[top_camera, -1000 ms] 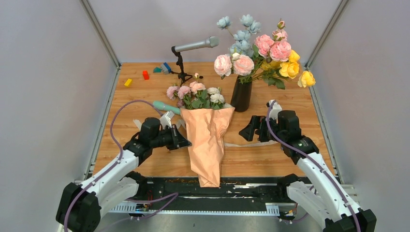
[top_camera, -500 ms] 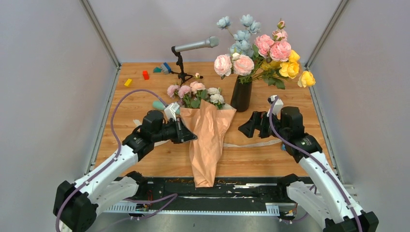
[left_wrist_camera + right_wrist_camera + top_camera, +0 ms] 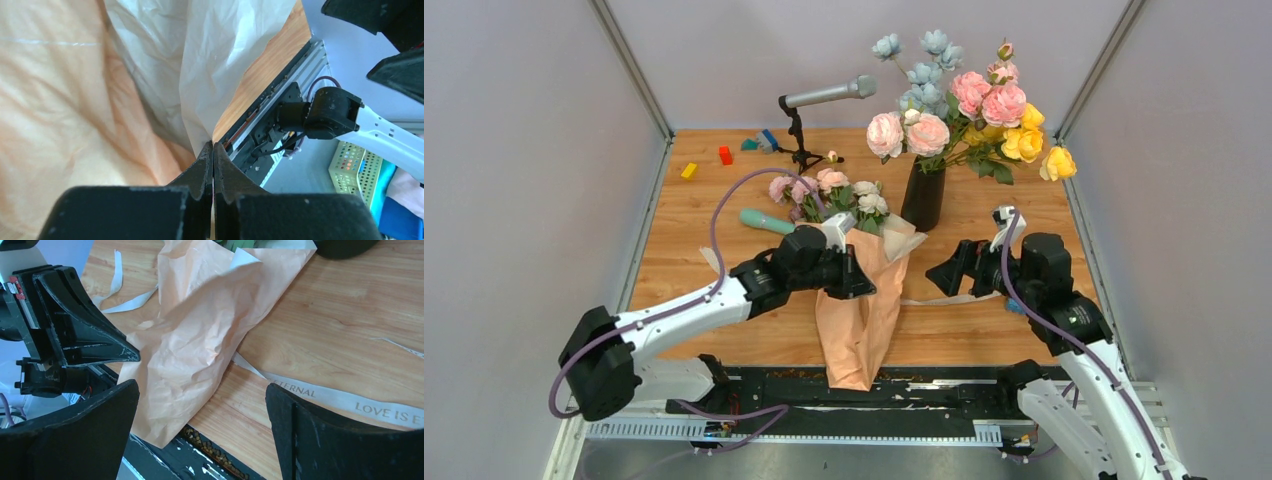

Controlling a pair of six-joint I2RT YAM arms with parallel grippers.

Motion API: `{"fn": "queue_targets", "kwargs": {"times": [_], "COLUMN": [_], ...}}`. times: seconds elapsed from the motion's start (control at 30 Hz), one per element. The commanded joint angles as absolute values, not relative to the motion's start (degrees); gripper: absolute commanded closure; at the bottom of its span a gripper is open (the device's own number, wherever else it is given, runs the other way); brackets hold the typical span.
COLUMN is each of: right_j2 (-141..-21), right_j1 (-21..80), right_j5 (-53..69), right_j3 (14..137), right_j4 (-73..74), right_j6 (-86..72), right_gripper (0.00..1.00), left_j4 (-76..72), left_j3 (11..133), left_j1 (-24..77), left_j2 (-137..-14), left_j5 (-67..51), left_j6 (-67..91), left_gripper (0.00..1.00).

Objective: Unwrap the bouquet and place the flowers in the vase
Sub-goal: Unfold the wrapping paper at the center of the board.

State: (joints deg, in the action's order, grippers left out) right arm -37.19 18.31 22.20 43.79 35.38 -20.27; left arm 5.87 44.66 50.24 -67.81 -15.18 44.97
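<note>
The bouquet [image 3: 859,310] lies on the wooden table, its peach-orange paper [image 3: 200,340] crumpled and partly folded over, the beige inner side [image 3: 215,55] showing. Small pink and cream flowers [image 3: 829,195] stick out of its far end. My left gripper [image 3: 864,285] reaches across the wrap and is shut on an edge of the paper [image 3: 213,146]. Right of the bouquet hovers my right gripper [image 3: 944,272], open and empty [image 3: 202,405]. The black vase [image 3: 923,195] stands just beyond, upright. A loose cream ribbon [image 3: 350,400] lies flat beside the paper.
The vase holds big pink, pale blue and yellow blooms [image 3: 964,100]. A microphone on a stand [image 3: 829,93] is at the back centre, a teal object [image 3: 766,221] lies left of the flowers, and small coloured blocks [image 3: 725,155] sit far left. The black rail [image 3: 924,390] marks the near edge.
My left arm has swung right across the bouquet, dragging the pinched paper edge with it, and the wrap has folded over. The right arm has risen slightly.
</note>
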Motion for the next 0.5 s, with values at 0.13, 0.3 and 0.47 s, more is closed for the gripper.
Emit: {"fn": "queue_targets", "kwargs": {"times": [0.13, 0.3, 0.47], "right_j2": [-34.8, -34.2, -33.1], "right_j1": [18.6, 18.5, 18.6], "right_j5": [14.2, 8.9, 4.8], "right_j3": [45.4, 45.7, 46.8], "right_j4": [41.4, 44.1, 45.8], "right_j6": [-20.7, -21.1, -22.1], "right_gripper": [0.00, 0.00, 0.00], "left_j4": [3.3, 3.0, 4.8], "left_j3": [54.5, 58.0, 60.1], "left_j1": [57.8, 59.3, 59.8], "left_j2": [-80.3, -85.8, -85.9], "left_j5": [-7.0, -8.9, -10.5], "left_j6": [40.6, 37.8, 34.0], "left_gripper": [1.00, 0.87, 0.58]}}
